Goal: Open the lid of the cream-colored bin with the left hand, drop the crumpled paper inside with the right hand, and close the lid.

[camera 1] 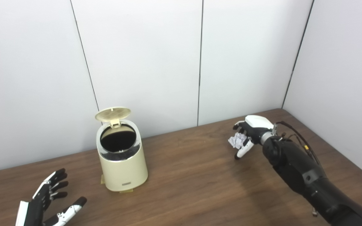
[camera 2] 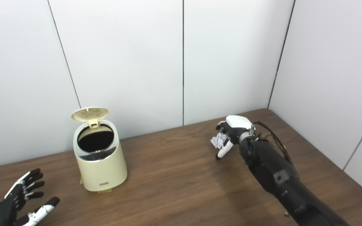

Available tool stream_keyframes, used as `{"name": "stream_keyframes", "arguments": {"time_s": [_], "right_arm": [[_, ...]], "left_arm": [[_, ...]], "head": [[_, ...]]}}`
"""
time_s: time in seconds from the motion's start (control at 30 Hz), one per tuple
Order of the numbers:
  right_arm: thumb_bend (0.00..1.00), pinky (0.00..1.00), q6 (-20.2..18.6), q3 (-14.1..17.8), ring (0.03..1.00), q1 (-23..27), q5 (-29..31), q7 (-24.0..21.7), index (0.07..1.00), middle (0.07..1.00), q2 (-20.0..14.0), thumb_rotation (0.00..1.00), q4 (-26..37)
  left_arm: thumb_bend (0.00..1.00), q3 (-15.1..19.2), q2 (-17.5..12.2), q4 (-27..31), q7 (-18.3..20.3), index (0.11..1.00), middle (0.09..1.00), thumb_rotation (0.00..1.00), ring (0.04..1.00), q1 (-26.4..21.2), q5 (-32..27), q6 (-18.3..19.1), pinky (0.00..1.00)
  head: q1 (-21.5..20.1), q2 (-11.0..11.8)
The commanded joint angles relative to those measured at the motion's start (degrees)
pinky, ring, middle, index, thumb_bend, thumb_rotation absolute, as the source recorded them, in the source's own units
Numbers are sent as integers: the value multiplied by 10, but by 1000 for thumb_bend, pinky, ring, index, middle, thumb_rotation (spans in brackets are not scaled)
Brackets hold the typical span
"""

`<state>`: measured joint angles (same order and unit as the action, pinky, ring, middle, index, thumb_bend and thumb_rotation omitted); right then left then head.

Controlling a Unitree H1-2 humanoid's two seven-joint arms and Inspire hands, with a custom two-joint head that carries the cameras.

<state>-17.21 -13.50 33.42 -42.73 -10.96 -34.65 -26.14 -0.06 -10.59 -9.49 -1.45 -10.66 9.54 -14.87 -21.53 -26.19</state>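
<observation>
**benchwatcher:** Left eye view has the cream-colored bin [camera 1: 122, 161] sitting on the table [camera 1: 193, 175] toward the left, with its lid [camera 1: 112, 114] already flipped up on the back hinge and the dark mouth wide open. So I'd call the opening step done. The right hand [camera 1: 249, 133] is way over on the right side of the table with its fingers still closing around the crumpled paper [camera 1: 237, 140]. Looks to me like we're in the grab-the-paper part.

**servo_sam:** Agreed. The paper is well apart from the bin, so the next move needs a long sweep leftward, plus enough lift to clear the rim and end up above the opening before the fingers let go. The raised lid stands at the back edge, so coming in from the front or side seems safer than bumping it.

**benchwatcher:** What about the left hand [camera 1: 47, 201]? It's low at the bottom left, fingers spread wide, holding nothing, not touching the bin.

**servo_sam:** Yeah, just parked there. It'll be needed for closing the lid afterward, I'd guess.

**benchwatcher:** Stuff I can't make out: the bin's inside is just black, no idea if anything's in there. The left hand's wrist is cut off by the frame edge. And I can't tell if the paper is lifted off the table or just resting on it, since the hand covers a good part of the wad.

**servo_sam:** Same in the right eye view. There's a small label on the bin's front, unreadable.
</observation>
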Motion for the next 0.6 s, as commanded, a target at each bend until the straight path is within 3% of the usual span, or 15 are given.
{"name": "stream_keyframes", "arguments": {"time_s": [0.0,0.03,0.07,0.13,0.23,0.33,0.57], "right_arm": [[807,513,22,4,608,28,3,22,686,674,-20,155,-1],[797,511,22,3,598,27,3,20,660,660,-21,139,3],[662,500,24,3,577,27,4,21,578,634,-22,139,1],[550,469,25,2,540,27,5,21,508,593,-23,136,2],[531,390,21,6,474,24,8,21,486,506,-23,14,10],[525,448,18,12,511,19,12,26,473,524,-22,1,19],[525,471,13,25,517,10,22,29,474,522,-20,0,42]], "left_arm": [[768,-4,3,3,-1,879,833,272,783,16,6,-3,676],[767,-5,2,3,-1,878,832,273,781,16,7,-3,673],[772,-5,1,4,-1,878,832,282,784,16,8,-1,682],[782,-4,0,5,1,878,833,300,787,17,6,2,700],[768,-4,-1,6,6,884,842,279,799,18,-1,2,696],[768,-4,-3,4,6,887,840,283,794,17,4,4,691],[762,-6,-2,1,7,882,837,284,785,15,6,1,678]], "head": [[-1,-1],[-1,-2],[-1,-3],[-1,-5],[0,-6],[0,-8],[0,-9]]}}
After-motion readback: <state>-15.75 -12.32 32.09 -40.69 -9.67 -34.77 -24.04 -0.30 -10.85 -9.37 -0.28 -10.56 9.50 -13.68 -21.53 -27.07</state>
